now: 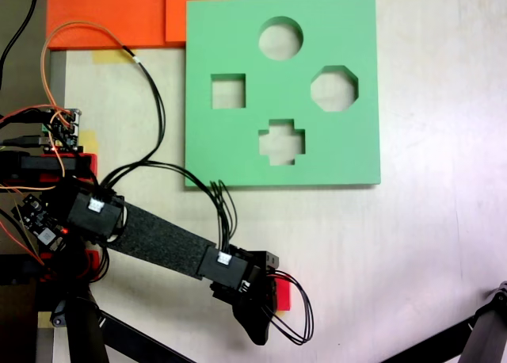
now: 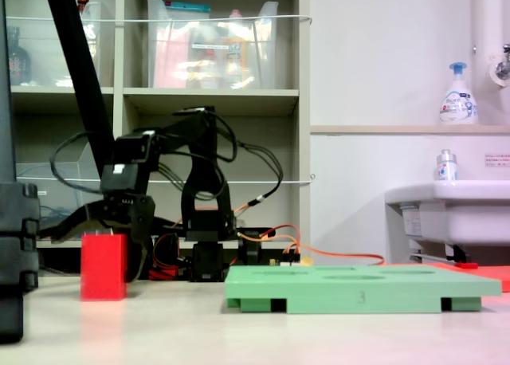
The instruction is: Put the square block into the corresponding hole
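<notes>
pincer (image 2: pixel 107 229): lower left of second exterior view, jaws spread wide, straddling the cube's top, contact unclear | red cube (image 2: pixel 103 267): on the table (image 1: pixel 428 260), lower centre of first exterior view, mostly hidden | square cutout (image 1: pixel 228 91): middle-left of green foam board (image 1: pixel 230 153), empty, well apart from cube

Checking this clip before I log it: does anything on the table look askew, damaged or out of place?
Nothing stands out. The green foam board lies flat and square, its cutouts empty, including the square cutout. The red cube stands upright on the table beside the gripper, apart from the board. Loose cables arch over the arm.
</notes>
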Controlling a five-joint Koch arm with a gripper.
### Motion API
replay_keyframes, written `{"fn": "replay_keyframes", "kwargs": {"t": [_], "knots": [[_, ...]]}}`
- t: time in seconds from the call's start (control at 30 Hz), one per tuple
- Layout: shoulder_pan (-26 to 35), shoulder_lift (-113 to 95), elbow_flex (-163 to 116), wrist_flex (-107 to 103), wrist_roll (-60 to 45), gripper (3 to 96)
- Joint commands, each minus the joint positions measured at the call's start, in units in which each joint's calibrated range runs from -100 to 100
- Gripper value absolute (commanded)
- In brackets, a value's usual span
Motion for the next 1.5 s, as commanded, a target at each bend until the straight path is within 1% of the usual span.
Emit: {"fn": "replay_keyframes", "kwargs": {"t": [0.03, 0.07, 0.13, 0.2, 0.27, 0.47, 0.57, 0.67, 0.8, 0.87, 0.93, 1.03, 1.33, 1.5], "knots": [[0.0, -0.7, 1.1, 2.6, -0.5, 65.7], [0.0, -0.7, 1.1, 2.6, -0.5, 62.4], [0.0, -0.2, 1.0, 2.6, -0.5, 60.1], [0.0, 0.2, 1.0, 2.6, -0.5, 55.1], [0.0, 0.5, 0.6, 2.6, -0.5, 47.7], [-0.1, 0.5, -0.9, 2.6, -0.7, 41.2], [-0.3, 0.3, -1.4, 2.5, -0.8, 33.4], [-0.6, -0.8, -1.6, 1.4, -0.8, 23.3], [-0.7, -1.4, -1.7, 1.0, -0.8, 22.6], [-0.8, -1.2, -2.0, 1.0, -0.8, 20.1], [-0.8, -1.2, -2.1, 1.0, -0.8, 20.0], [-0.9, -1.6, -2.4, 0.9, -0.8, 14.4], [-0.9, -1.8, -2.6, 0.5, -0.8, 14.4], [-0.9, -5.3, -2.4, -2.1, -0.8, 14.3]]}}
